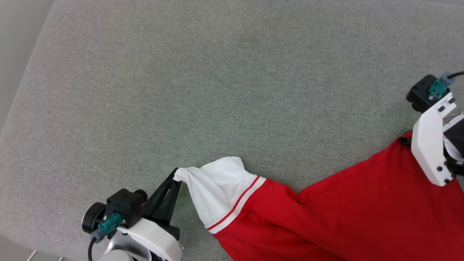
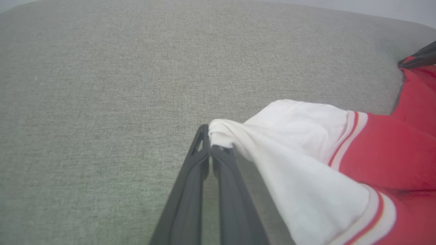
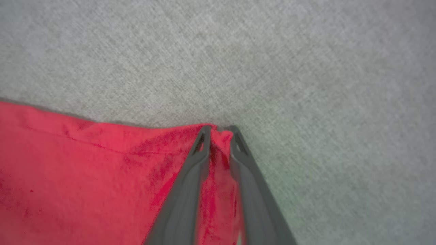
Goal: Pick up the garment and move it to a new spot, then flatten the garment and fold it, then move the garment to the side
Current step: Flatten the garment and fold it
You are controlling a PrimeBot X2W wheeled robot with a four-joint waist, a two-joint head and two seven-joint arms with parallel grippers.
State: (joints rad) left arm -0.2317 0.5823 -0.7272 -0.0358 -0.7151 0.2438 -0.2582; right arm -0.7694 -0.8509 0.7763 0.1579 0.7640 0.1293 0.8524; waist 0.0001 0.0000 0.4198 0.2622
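Broadly, a grey woven cushion surface (image 1: 217, 72) spreads under everything, bare across its far and left reaches. The garment (image 1: 326, 217) lies on the near right part of it, a red shirt stretched loosely between my two arms, its body sagging in soft folds toward the bottom edge of the head view. From the red body a white sleeve (image 1: 217, 188) runs out to my left, joined to it by a white band of trim with a thin red stripe (image 1: 237, 204).

My left gripper (image 1: 176, 174) sits at the lower left of the head view with its fingers pointing up and to the right. Its two dark fingers are pressed close together on the very tip of the sleeve, and the white cloth bunches over the fingertips (image 2: 203, 136) and drapes away to the right.

My right gripper (image 3: 219, 131) is at the far right, well apart from the left, at the red corner of the shirt's body. There its fingers stand a narrow way apart, one on each side of a crumpled fold of red cloth that fills the gap up to the tips. Whether they actually pinch that fold I cannot tell. Beyond the tips the grey weave begins at once.
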